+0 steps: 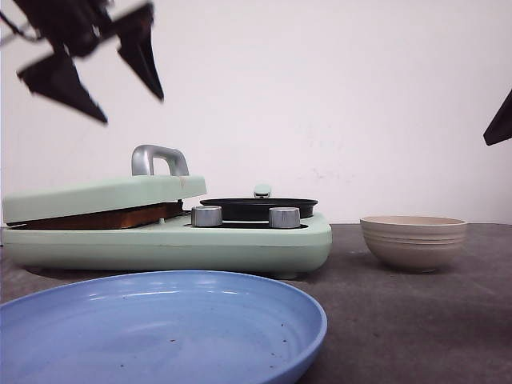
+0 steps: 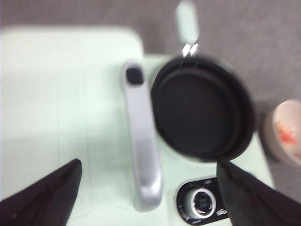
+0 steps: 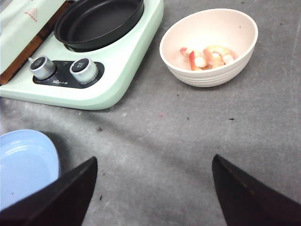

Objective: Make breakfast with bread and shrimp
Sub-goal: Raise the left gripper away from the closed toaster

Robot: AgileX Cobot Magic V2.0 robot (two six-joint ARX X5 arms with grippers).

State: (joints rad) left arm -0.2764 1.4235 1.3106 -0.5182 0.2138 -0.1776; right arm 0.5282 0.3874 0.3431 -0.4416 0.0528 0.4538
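A brown crust edge of the bread (image 1: 104, 218) shows in the gap under the lowered lid (image 1: 96, 196) of the mint-green breakfast maker; the rest of the bread is hidden. The shrimp (image 3: 207, 56), orange-red and white, lie in a beige bowl (image 3: 209, 44) to the maker's right. My left gripper (image 1: 133, 110) hangs open high above the lid, over its silver handle (image 2: 141, 141), holding nothing. My right gripper (image 3: 154, 159) is open above bare grey table, nearer than the bowl (image 1: 413, 240), and only its edge (image 1: 500, 120) shows in the front view.
An empty black pan (image 1: 258, 208) sits on the maker's right half, behind two silver knobs (image 1: 206, 216). A large, empty blue plate (image 1: 160, 328) lies at the table's front left. A white wall stands behind.
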